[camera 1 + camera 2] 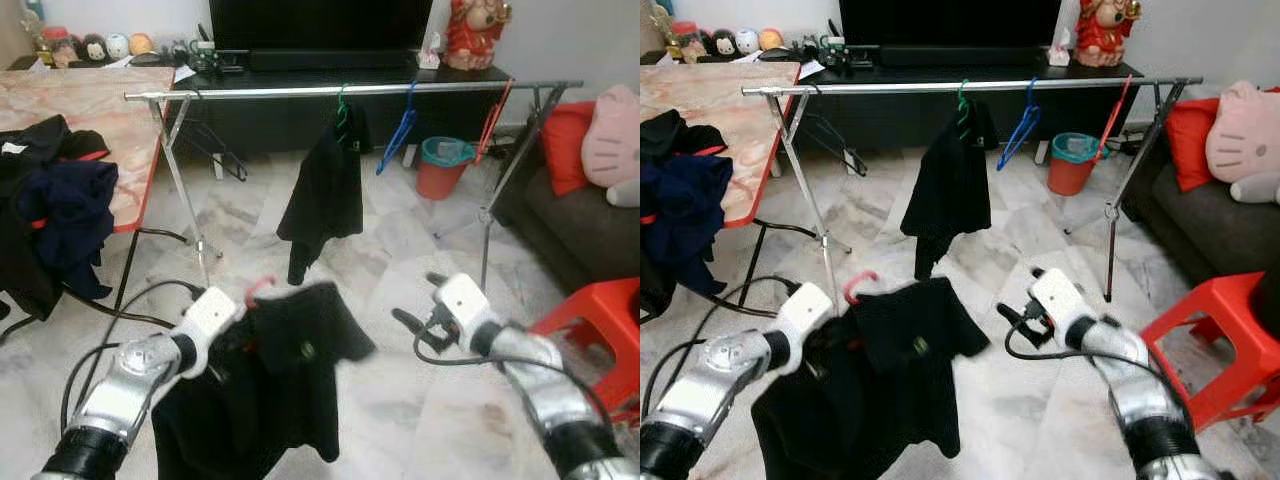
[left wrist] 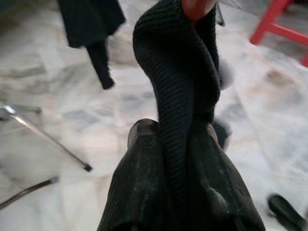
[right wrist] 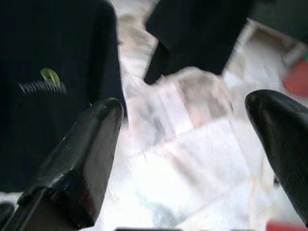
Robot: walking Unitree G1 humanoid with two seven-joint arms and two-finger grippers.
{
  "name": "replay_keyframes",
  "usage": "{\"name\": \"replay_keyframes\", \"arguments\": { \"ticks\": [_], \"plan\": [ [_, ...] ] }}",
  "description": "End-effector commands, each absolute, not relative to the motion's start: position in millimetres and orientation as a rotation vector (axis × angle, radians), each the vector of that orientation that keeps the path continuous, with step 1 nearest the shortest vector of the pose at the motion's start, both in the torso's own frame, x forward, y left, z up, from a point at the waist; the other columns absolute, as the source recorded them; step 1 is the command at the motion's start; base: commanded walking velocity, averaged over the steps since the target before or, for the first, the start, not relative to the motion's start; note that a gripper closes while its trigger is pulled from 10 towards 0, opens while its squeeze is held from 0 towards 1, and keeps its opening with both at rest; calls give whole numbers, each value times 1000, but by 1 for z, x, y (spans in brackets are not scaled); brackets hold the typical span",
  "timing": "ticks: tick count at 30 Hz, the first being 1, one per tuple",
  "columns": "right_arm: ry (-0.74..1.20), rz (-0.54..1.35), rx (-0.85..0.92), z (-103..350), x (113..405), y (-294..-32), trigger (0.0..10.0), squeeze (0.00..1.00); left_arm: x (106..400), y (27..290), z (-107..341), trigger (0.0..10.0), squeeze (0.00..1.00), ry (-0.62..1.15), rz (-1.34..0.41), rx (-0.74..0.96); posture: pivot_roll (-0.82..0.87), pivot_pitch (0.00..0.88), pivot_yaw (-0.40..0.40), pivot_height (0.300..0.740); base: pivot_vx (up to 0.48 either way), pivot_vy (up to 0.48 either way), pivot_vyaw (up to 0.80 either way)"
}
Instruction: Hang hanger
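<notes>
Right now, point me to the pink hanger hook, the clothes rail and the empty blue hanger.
pink hanger hook (image 1: pixel 859 284), right eye view, on the top of its curve.
clothes rail (image 1: pixel 270 92), left eye view, on the bare bar.
blue hanger (image 1: pixel 401 134), left eye view, on its upper arm.

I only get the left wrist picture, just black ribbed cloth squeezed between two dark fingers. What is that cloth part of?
Observer: A black short-sleeved shirt on a red plastic hanger, held up by the left gripper.
Operator: Where would it hang?
Observer: On a long silver metal rail across the room, ahead of the robot.
Operator: Is anything on that rail?
Observer: Another black shirt on a green hanger, an empty blue plastic hanger and an empty red hanger.
Operator: And the other arm?
Observer: The right gripper is open, holding nothing, beside the shirt.
</notes>
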State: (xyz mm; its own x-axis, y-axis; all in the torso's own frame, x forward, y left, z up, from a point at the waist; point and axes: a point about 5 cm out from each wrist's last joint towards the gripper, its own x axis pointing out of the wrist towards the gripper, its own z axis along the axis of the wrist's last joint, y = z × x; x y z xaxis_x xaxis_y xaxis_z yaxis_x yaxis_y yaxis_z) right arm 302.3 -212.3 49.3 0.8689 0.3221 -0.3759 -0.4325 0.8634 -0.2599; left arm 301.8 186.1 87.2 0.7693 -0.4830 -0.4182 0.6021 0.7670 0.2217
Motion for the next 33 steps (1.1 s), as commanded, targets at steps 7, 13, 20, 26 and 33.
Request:
{"name": "replay_keyframes", "arguments": {
  "ticks": [7, 13, 20, 26, 33],
  "plan": [
    [504, 38, -248, 4, 281, -229, 10000, 0, 319, 176, 102, 10000, 0, 202, -424, 299, -89, 0, 8, 740, 0, 0, 0],
    [704, -136, -152, -40, 237, -230, 10000, 0, 314, 175, 94, 10000, 0, 198, -268, 229, -85, 0, 8, 740, 0, 0, 0],
    [888, -209, -92, -74, 189, -224, 10000, 0, 306, 166, 86, 10000, 0, 213, -235, 207, -86, 0, 9, 740, 0, 0, 0],
    [987, -303, -22, -87, 160, -227, 10000, 0, 302, 144, 82, 10000, 0, 216, -203, 161, -77, 0, 4, 740, 0, 0, 0],
    [1000, -310, -4, -88, 159, -225, 10000, 0, 303, 137, 82, 10000, 0, 210, -207, 186, -67, 0, -7, 740, 0, 0, 0]
  ]
}}
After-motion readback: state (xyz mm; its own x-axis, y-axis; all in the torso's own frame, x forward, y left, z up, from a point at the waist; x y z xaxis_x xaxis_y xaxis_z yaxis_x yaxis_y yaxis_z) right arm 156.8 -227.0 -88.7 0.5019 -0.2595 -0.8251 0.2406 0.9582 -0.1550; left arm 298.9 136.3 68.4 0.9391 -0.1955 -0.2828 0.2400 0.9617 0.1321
